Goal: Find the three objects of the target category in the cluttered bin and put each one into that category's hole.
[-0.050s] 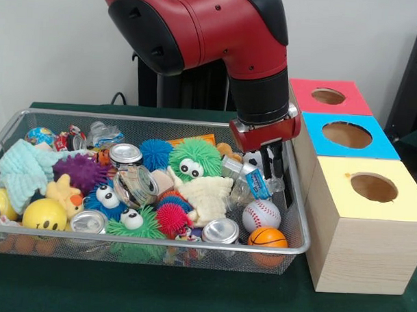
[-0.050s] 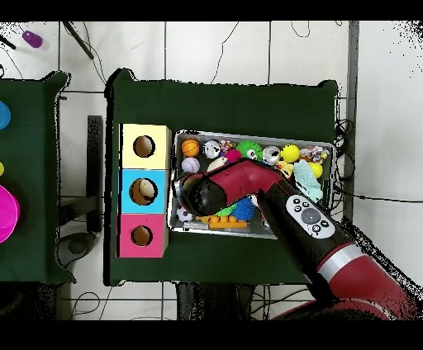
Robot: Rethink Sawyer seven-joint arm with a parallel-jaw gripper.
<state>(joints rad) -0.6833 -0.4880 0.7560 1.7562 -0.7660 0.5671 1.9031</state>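
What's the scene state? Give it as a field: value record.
gripper: lowered into the bin's box-side end, whether open or shut can't be told
bin: wire mesh basket, full of mixed toys
near gripper: baseball, mini basketball
other contents: metal cans, green googly-eyed puffer, yellow smiley ball
boxes: yellow, blue, red, one hole each
blue box hole: something pale inside

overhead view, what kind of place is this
Probably a robotics lab test setup: a green-covered table on tiled floor, a mesh bin of toys, and three wooden sorting boxes with coloured tops.
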